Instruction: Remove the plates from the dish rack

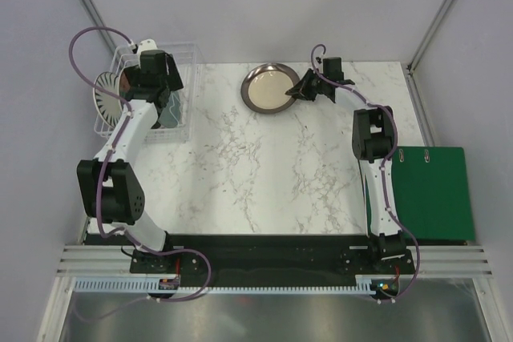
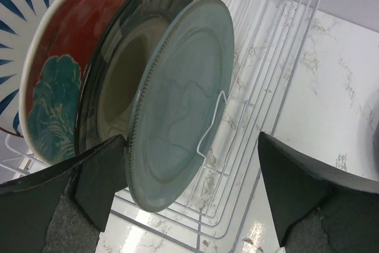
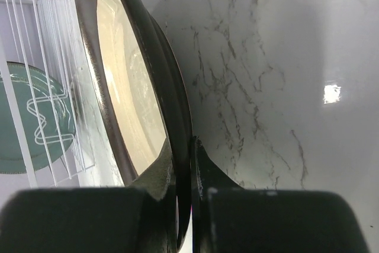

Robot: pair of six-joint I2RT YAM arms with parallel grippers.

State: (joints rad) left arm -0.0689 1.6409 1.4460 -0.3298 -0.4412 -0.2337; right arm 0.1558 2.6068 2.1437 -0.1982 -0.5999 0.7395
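One plate is out, by my count, and four are left. My right claw (image 3: 185,164) is clamped shut on the rim of the beige-centred brown plate (image 1: 268,86), which sits at the far middle of the tabletop (image 1: 264,174), well apart from the dish rack (image 2: 260,39). It is still tilted there, with its far edge raised off the table, so I judge this one not yet fully placed, nor released.

At the far left, my left claw (image 2: 190,140) is spread wide, one finger on each side of the grey-teal plate (image 2: 177,105), gripping nothing. That plate stands on edge in the rack, foremost in the row. Behind it stand the black-rimmed cream plate (image 2: 118,81), the red plate with teal flowers (image 2: 59,57) and the striped white plate (image 2: 18,4).
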